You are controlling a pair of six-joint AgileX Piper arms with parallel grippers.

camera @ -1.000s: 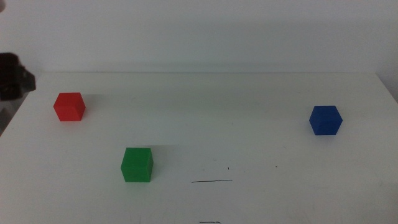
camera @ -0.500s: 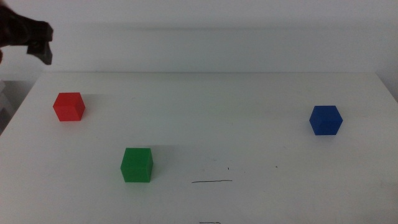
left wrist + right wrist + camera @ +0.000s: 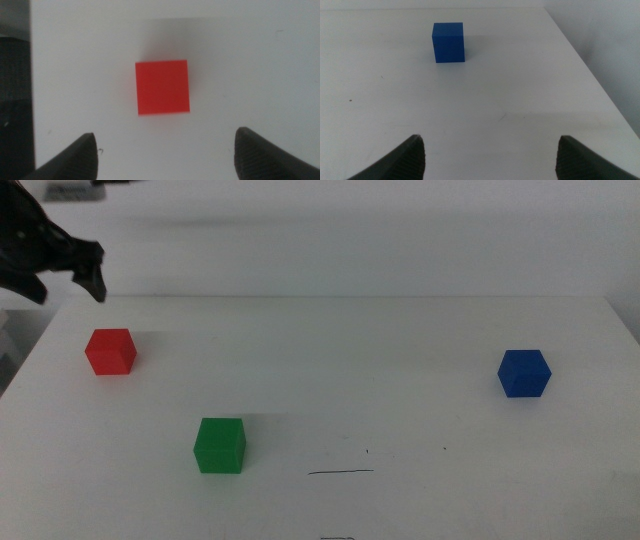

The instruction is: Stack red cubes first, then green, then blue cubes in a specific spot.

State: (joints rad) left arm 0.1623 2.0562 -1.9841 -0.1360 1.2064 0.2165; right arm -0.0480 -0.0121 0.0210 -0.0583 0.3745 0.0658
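The red cube (image 3: 110, 351) sits at the table's far left. The green cube (image 3: 220, 445) sits front left of centre. The blue cube (image 3: 524, 373) sits at the right. The black pen line (image 3: 340, 472) lies near the front, right of the green cube. My left gripper (image 3: 68, 270) hangs high above the table's far-left corner, above the red cube; its wrist view looks straight down on the red cube (image 3: 163, 87) between its wide-open jaws (image 3: 162, 150). My right gripper (image 3: 487, 150) is open, out of the middle view, with the blue cube (image 3: 448, 42) ahead of it.
The table's left edge (image 3: 31, 90) runs close beside the red cube. The right edge (image 3: 590, 65) lies near the blue cube. A fainter scribble (image 3: 338, 536) lies at the front edge below the pen line.
My left gripper has come in from the left edge, gone down and moved right, now above the red cube. The cubes have not moved.
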